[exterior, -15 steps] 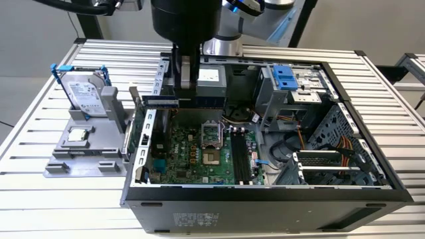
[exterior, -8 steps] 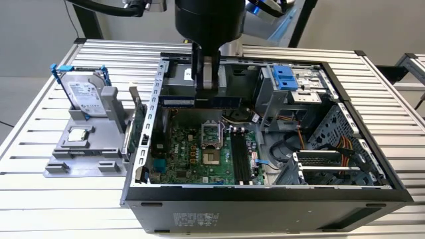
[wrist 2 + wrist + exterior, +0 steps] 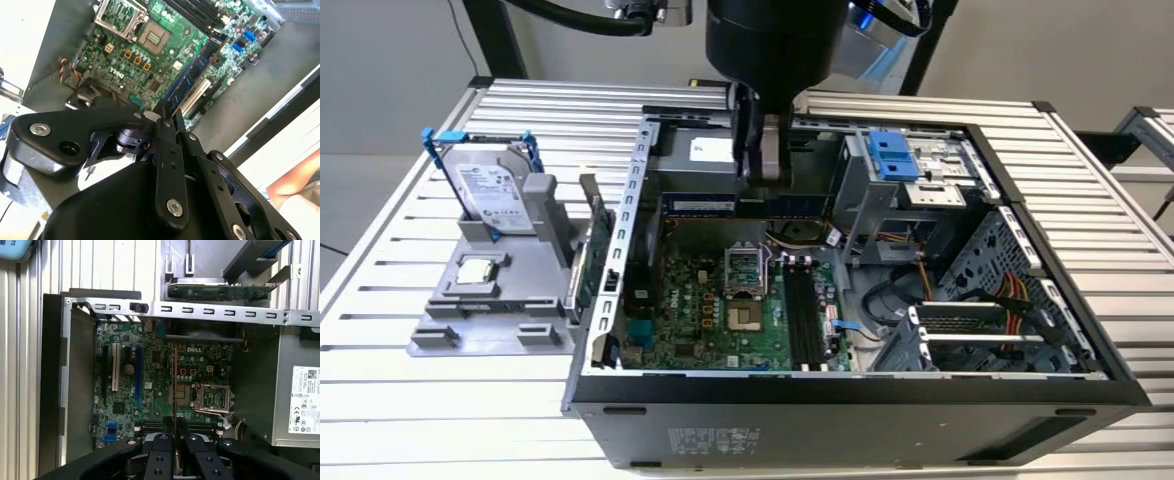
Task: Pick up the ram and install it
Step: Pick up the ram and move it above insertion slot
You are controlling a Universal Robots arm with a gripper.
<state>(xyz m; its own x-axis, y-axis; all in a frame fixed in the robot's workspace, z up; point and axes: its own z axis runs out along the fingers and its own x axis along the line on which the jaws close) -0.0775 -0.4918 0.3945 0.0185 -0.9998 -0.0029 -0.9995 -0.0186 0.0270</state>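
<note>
Over the CPU socket [image 3: 738,270]: open from above; the motherboard [image 3: 707,310] lies low and flat around it.
Exterior view's right of the socket: black slots [image 3: 803,315] sit just beside it, low, with open room over them.
Farther right of the socket: drive cage [image 3: 907,175] and cables [image 3: 994,295] stand high and crowd the way.
Beyond the socket in the exterior view: power supply [image 3: 700,150] walls it off; the gripper [image 3: 765,183], closed on the ram [image 3: 700,204], hangs before it.
Exterior view's left of the socket: case wall [image 3: 638,200] rises near.
</note>
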